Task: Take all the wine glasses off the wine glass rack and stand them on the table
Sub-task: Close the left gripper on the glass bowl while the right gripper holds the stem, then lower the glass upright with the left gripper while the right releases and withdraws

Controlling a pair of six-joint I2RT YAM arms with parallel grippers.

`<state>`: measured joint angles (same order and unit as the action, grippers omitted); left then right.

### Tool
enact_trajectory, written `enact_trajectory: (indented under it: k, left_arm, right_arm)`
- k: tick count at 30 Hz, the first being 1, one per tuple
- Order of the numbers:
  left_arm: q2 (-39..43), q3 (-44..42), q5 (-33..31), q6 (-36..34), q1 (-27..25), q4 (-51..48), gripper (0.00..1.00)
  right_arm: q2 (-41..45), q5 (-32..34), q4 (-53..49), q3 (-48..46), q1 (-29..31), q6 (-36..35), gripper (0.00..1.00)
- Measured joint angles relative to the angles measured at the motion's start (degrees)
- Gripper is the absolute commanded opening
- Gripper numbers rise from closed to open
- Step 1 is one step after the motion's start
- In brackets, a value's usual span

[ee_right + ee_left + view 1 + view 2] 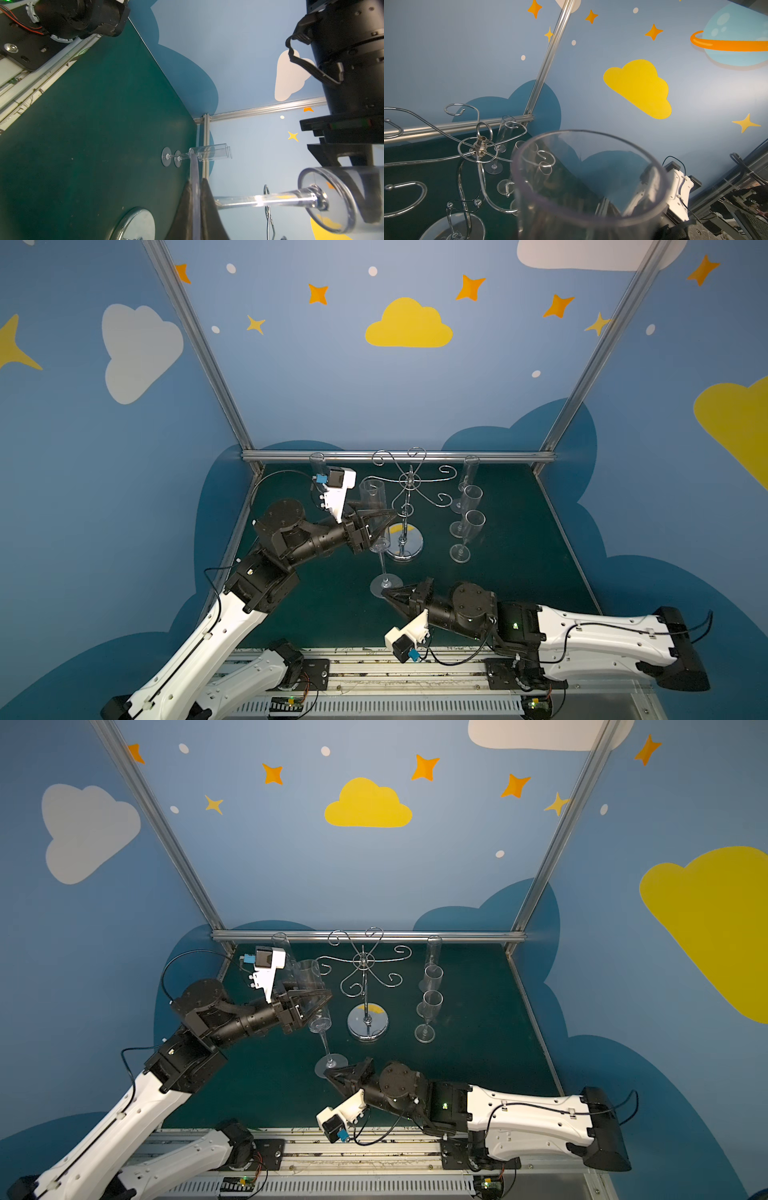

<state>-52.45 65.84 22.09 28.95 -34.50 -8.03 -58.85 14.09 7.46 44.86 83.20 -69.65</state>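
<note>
Your workspace: a small booth with blue walls, a painted sky and a dark green floor mat.

You see a back wall in pale blue carrying a yellow cloud, orange stars and pale dots, with a darker blue cloud shape rising along its foot. On the side wall to your left sits a white cloud; the left wrist view also shows you a ringed planet. Slanting aluminium posts meet a horizontal bar at the mat's far edge. Nearest you runs a metal rail with a slotted strip below it. The light falls soft and even.
</note>
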Motion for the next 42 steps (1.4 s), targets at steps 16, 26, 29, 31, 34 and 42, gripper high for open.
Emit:
enact_trajectory:
  k: [16,26,29,31,34,42]
  left_arm:
    - [2.7,-3.4,-1.3,-2.7,0.2,0.3,0.44]
    - [10.9,-11.6,-13.5,-9.7,0.2,-2.0,0.45]
    - [14.0,-16.0,-19.7,-12.5,0.2,-1.5,0.45]
    - [15.7,-19.5,-24.1,-14.9,0.2,-0.3,0.45]
    - [17.2,-23.9,-29.9,-18.6,0.2,2.6,0.45]
    - [16.8,-34.9,-44.8,-26.6,0.4,17.1,0.42]
  right_arm:
    - [-0.9,2.0,0.5,0.0,0.2,-0.5,0.89]
    - [9.1,6.6,-0.9,0.0,0.2,5.2,0.89]
    - [12.9,8.8,-1.3,0.0,0.2,6.3,0.89]
    - [15.7,10.0,-1.5,-0.2,0.1,6.8,0.89]
    - [20.2,11.6,-1.7,-0.9,0.1,7.8,0.89]
    - [26.8,17.7,-2.1,-2.3,0.1,10.2,0.89]
